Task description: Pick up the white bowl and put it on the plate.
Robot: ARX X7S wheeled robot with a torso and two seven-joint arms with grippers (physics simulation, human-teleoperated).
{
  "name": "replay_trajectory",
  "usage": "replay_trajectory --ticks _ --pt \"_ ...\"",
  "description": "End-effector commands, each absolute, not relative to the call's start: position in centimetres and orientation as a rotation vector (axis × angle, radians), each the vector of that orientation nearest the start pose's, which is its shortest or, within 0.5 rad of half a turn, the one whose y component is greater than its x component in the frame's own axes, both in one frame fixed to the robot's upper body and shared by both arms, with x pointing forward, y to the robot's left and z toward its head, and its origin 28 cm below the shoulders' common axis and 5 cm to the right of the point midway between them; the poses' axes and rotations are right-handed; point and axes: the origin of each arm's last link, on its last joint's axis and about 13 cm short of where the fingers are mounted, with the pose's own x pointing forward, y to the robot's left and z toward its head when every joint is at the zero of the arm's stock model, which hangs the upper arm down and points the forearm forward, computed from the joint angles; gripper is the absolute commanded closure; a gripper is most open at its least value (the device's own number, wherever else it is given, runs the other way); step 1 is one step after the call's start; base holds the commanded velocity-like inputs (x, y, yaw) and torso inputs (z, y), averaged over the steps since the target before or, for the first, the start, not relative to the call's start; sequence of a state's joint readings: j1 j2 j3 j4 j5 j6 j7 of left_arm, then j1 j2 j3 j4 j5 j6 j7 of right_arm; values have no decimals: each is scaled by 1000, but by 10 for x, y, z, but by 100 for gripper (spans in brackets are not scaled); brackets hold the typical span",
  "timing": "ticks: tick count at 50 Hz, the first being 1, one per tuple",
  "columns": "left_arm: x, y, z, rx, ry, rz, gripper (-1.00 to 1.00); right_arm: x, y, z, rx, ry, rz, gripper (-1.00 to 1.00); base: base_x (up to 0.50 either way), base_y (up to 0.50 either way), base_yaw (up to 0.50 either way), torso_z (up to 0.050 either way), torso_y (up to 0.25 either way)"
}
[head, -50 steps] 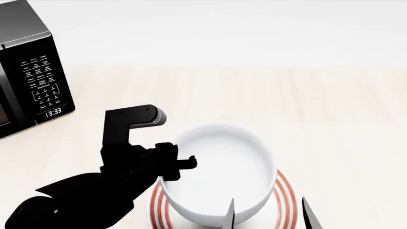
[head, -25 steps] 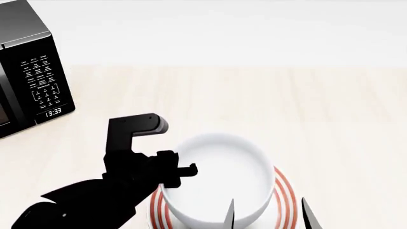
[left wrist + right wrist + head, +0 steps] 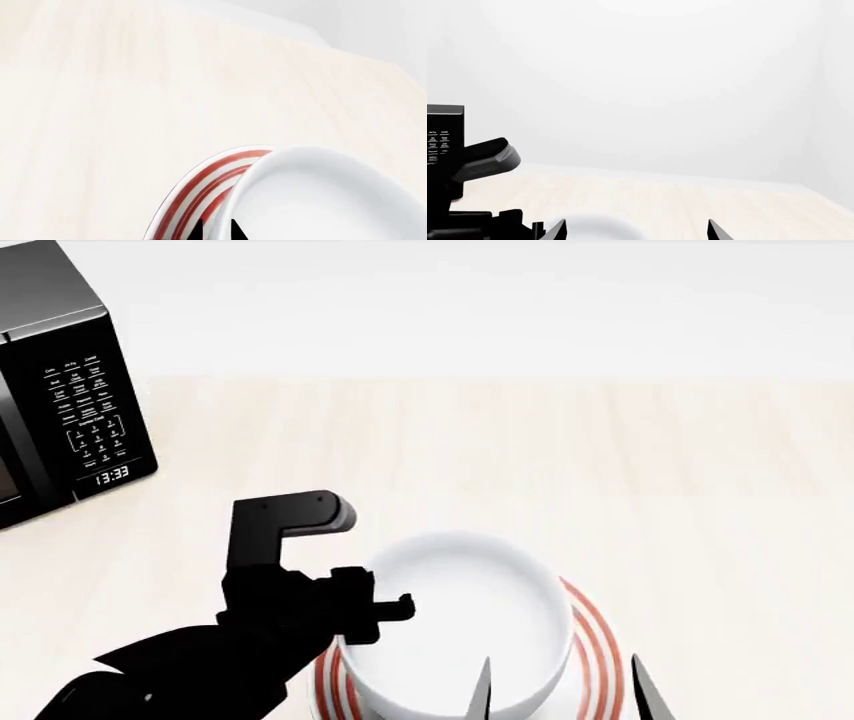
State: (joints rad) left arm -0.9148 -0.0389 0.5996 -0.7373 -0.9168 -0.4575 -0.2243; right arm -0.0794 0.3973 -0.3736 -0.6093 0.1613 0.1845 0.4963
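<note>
1. The bowl [image 3: 461, 625] is seen on the plate [image 3: 601, 660]; nothing is seen inside it.
2. The bowl's rim is pinched by the left fingers [image 3: 387, 608].
3. The right fingers [image 3: 561, 690] are spread wide, holding nothing.
4. A microwave [image 3: 60, 390] is seen on the pale desk [image 3: 601, 470], before a white wall.

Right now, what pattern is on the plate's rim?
Thin red-orange concentric rings on white, around the plate; clearest in the left wrist view.
</note>
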Motion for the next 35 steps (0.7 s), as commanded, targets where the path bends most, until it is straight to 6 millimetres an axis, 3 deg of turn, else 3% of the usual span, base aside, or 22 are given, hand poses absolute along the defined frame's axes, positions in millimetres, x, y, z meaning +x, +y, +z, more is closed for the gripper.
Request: replay_trajectory --ticks 1,19,20,26,29,35 --pt "361 123 96 -281 493 -293 100 167 -85 96 -78 -245 10 -100 0 0 0 0 0" --pt "364 123 88 -266 510 -281 100 167 -85 96 -79 -245 10 -100 0 0 0 1 0" --pt "364 123 87 -263 511 -281 -100 167 -85 96 -79 -245 10 -100 0 0 0 0 0" --pt "364 124 87 -261 512 -282 -100 167 -85 96 -79 -245 10 -100 0 0 0 0 0" --pt "357 128 106 -225 401 -284 -100 167 -85 95 -80 -243 12 -100 0 0 0 0 0" --pt "345 130 124 -202 310 -280 -100 166 -84 96 -80 -243 14 -100 0 0 0 0 0"
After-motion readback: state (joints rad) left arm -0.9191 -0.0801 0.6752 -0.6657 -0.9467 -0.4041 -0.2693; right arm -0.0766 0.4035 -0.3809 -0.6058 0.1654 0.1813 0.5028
